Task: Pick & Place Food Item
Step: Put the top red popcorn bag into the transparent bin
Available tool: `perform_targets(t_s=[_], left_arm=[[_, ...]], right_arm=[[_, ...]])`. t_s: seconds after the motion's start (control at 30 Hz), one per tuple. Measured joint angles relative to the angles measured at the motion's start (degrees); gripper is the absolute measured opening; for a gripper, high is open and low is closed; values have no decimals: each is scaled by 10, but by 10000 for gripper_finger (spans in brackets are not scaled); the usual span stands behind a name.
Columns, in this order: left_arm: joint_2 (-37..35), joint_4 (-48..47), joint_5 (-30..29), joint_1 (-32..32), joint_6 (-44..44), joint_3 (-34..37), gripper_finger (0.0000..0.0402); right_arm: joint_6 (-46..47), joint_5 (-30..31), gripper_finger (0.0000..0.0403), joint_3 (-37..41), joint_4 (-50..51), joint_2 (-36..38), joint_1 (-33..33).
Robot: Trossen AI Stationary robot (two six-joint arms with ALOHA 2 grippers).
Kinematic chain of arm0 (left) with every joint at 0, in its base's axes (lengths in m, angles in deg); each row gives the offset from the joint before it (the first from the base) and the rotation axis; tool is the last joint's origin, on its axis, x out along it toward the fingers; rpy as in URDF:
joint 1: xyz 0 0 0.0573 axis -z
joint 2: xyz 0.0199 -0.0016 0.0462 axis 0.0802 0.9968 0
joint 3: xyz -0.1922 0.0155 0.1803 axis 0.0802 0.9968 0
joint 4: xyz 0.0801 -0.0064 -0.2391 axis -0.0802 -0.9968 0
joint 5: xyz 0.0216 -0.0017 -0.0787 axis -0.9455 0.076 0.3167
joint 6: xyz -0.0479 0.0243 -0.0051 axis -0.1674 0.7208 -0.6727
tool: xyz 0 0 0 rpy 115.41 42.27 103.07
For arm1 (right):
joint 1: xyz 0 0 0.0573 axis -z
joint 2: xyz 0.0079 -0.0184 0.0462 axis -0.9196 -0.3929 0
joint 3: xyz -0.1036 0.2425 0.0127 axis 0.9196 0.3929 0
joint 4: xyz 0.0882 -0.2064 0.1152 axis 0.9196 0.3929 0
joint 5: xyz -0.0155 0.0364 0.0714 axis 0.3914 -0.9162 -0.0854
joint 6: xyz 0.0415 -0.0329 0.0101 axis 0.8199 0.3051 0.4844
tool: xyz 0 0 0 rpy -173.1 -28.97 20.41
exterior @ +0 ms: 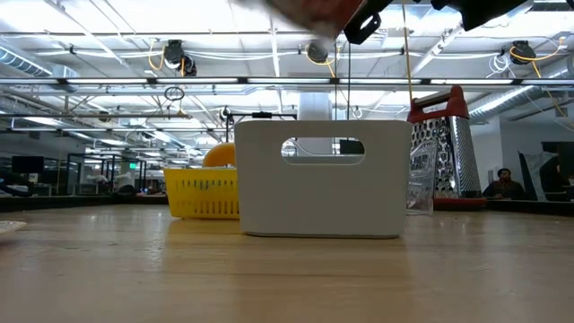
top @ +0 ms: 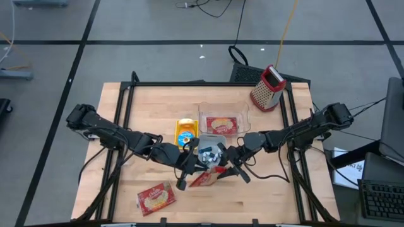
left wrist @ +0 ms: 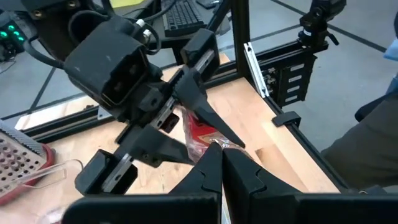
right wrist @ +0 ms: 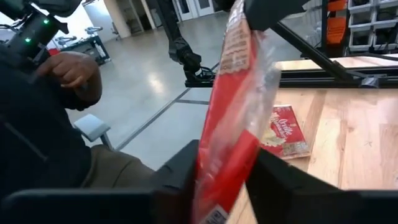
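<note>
Both tools meet above the worktop (top: 265, 189) beside the white bin (top: 212, 146) — the left tool (left wrist: 221, 163), fingers pressed together, pinches the top edge of a red snack packet (right wrist: 233, 118). The right tool (right wrist: 224, 180) has its fingers on both sides of this hanging packet. Another packet (top: 156, 197) lies flat near the front edge.

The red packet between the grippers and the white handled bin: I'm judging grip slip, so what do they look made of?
Red snack packet: thin glossy plastic film, apparently; its clear edge crinkles and shines. White handled bin: probably matte moulded plastic, with smooth uniform walls and a cut-out handle.
</note>
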Motion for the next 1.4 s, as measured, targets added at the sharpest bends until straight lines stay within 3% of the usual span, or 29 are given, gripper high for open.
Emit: perform_targets(t_s=[0.23,0.57,0.77,0.9,1.1,1.27,1.33,1.4], left_arm=[[0,2,-11,0,-28,0,1],[-91,-30,-48,14,-34,-1,15],[-132,-50,-115,18,-56,-1,3],[-130,-83,-184,29,-65,-1,8],[-102,-125,-251,35,-105,0,10],[-79,-135,-265,37,-122,0,4],[-64,-138,-269,35,-123,0,10],[-51,-131,-279,33,-124,0,15]], right_arm=[[-21,-33,12,0,-13,0,0],[-17,-52,10,0,20,24,-3],[-9,-11,10,0,41,27,-1],[-4,108,10,1,79,51,14],[-28,410,9,1,167,117,31],[-5,690,9,2,265,147,31],[23,749,10,10,278,147,37],[51,746,13,22,278,142,47]])
